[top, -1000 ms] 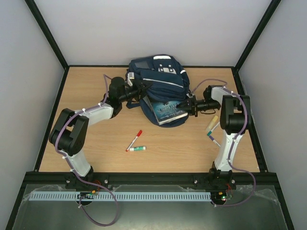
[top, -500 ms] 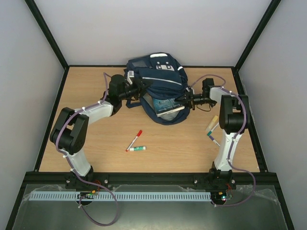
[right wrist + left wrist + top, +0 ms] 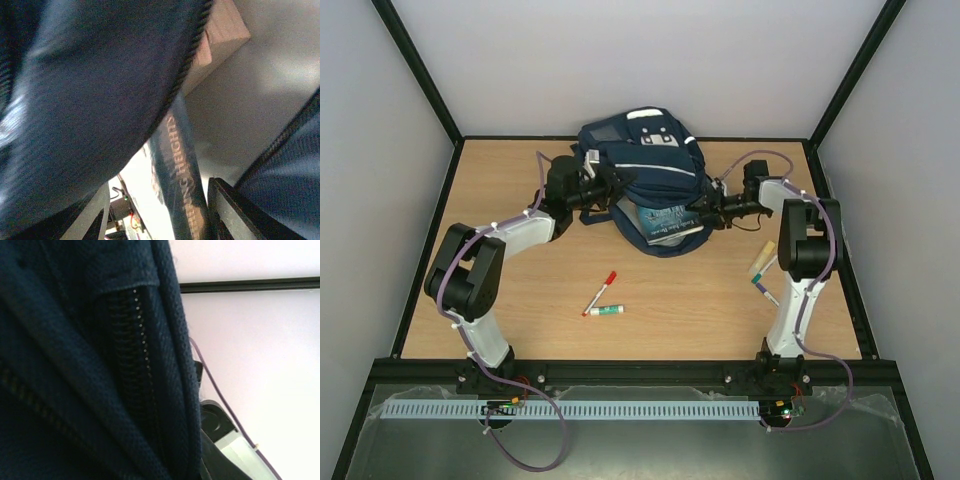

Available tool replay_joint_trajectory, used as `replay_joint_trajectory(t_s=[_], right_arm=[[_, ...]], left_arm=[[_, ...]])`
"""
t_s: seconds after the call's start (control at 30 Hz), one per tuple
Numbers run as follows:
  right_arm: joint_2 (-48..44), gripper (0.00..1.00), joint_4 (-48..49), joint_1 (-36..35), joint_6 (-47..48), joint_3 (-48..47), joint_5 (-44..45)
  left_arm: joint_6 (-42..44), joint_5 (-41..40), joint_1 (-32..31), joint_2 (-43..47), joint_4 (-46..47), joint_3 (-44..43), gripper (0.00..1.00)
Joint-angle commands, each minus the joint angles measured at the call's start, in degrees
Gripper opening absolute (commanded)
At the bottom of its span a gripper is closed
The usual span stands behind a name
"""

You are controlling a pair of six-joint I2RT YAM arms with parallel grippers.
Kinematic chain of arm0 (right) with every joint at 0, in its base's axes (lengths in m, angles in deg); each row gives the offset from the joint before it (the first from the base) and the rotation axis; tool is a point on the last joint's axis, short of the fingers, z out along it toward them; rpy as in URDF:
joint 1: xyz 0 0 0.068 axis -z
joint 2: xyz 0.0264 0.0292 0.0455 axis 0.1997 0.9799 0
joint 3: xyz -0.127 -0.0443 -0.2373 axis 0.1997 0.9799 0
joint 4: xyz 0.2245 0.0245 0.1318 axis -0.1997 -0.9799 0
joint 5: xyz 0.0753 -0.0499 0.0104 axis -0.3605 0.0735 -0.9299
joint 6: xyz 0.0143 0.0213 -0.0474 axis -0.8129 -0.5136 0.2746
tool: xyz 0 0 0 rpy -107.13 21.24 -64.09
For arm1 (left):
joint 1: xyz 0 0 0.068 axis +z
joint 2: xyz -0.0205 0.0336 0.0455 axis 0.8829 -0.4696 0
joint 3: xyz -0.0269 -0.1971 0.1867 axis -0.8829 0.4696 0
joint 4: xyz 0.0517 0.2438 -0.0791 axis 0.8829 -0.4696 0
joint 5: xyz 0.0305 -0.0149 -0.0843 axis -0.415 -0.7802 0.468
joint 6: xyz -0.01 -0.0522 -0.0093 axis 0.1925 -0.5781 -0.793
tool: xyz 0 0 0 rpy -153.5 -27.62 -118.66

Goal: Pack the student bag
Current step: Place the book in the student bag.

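— From above? 
— A wooden table between pale walls. The student bag sat at its far middle. Both arms reached inward: the left gripper met its left side, the right gripper the book in its mouth.
— Wrist cameras? 
— Left showed mostly navy fabric, so I couldn't tell the jaws. Right: jaws spread, the book's spine between them

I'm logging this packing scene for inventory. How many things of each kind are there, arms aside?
student bag: 1
book, in the bag's mouth: 1
pens and markers, loose: 5 (red-capped pen, green-ended stick, blue-tipped pen, yellowish marker, green-tipped pen; the last two are small and unclear)
Total: 7
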Motion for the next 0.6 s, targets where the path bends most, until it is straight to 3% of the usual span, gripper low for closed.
replay_joint_trajectory(t_s=[0.0, 0.17, 0.3, 0.57], right_arm=[[-6.7, 0.54, -1.9, 0.0, 4.9, 2.2, 1.7], [-15.5, 0.54, -1.7, -0.1, 11.4, 4.4, 11.6], [-23.0, 0.51, -3.1, -2.8, 23.3, 6.6, 21.4], [-34.0, 0.33, -1.8, -13.7, 49.8, 14.8, 37.4]], left_arm=[[4.4, 6.6, -0.3, 2.1, 1.0, -0.4, 0.13], [6.5, 8.2, 0.3, 2.7, -1.9, 1.1, 0.13], [8.0, 8.6, 0.9, 3.5, -4.0, 1.6, 0.13], [9.8, 10.2, 2.4, 3.8, -6.6, 1.0, 0.14]])
